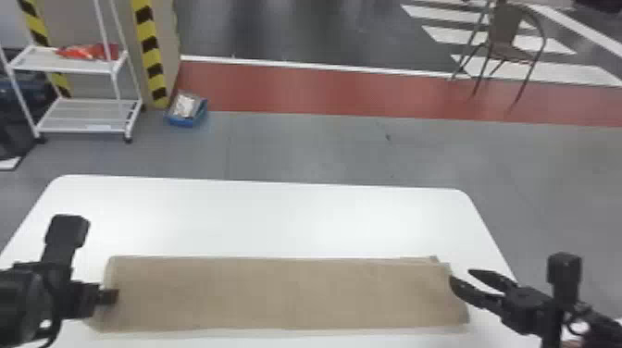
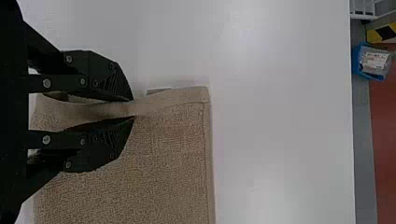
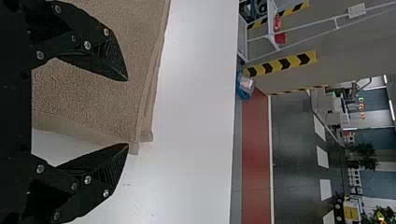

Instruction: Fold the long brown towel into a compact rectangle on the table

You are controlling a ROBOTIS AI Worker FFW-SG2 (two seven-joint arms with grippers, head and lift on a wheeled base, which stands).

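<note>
Left end effector (image 2: 133, 108) has the towel (image 1: 277, 294) pinched at its left end! It's stretched across the bench (image 1: 277, 213), likely light, soft, floppy, best gripped by the short ends. Right end effector (image 3: 127, 112), spread wide by the other end. One towel, two end effectors, one bench!

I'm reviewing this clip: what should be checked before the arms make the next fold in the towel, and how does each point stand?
1. Left gripper holds the towel's left end: ok, cloth is pinched between its fingers.
2. Right gripper holds the right end: not ok, its fingers are spread at that end.
3. Layers line up at the far right corner: not ok, a lower layer peeks out.
4. Towel lies wholly on the table: ok.
5. Left grip is firm enough to lift: cannot tell.
</note>
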